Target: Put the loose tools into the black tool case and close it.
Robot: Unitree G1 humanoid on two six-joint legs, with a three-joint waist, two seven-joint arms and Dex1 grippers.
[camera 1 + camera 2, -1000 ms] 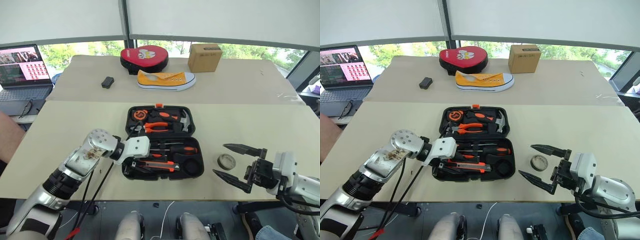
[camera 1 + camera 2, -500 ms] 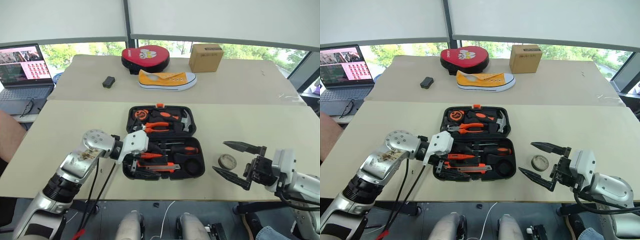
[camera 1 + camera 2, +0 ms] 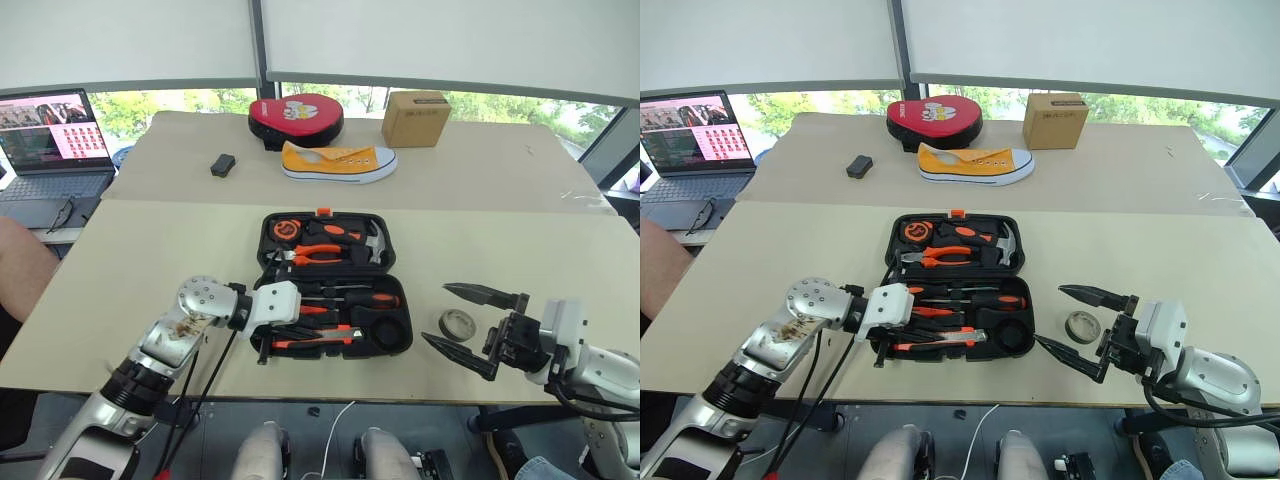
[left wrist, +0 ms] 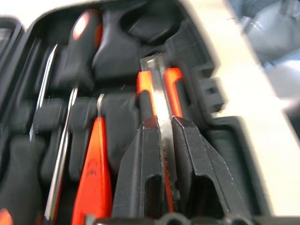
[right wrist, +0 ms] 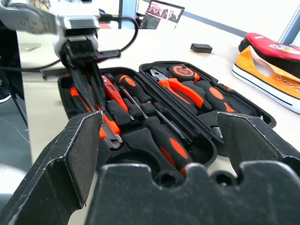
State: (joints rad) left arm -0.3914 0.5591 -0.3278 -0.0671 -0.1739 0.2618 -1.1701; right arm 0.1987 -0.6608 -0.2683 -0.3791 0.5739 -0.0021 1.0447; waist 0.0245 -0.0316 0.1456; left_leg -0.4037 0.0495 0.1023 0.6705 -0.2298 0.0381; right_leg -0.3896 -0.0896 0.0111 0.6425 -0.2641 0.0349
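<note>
We saw the left gripper [image 4: 161,136] apparently pinching the utility knife [image 4: 158,91] in the tool case [image 3: 275,220]; right gripper [image 3: 472,326] spread wide.

bright window daylight; left wrist view blurred.

Two pale benches stand end to end. The near bench [image 3: 150,250] carries the open black tool case [image 3: 333,282] at its middle and a small grey tape roll [image 3: 456,323] to its right. The far bench [image 3: 500,165] holds a red pad [image 3: 296,117], a yellow shoe [image 3: 338,160], a cardboard box [image 3: 415,116] and a small black block [image 3: 222,164].
</note>
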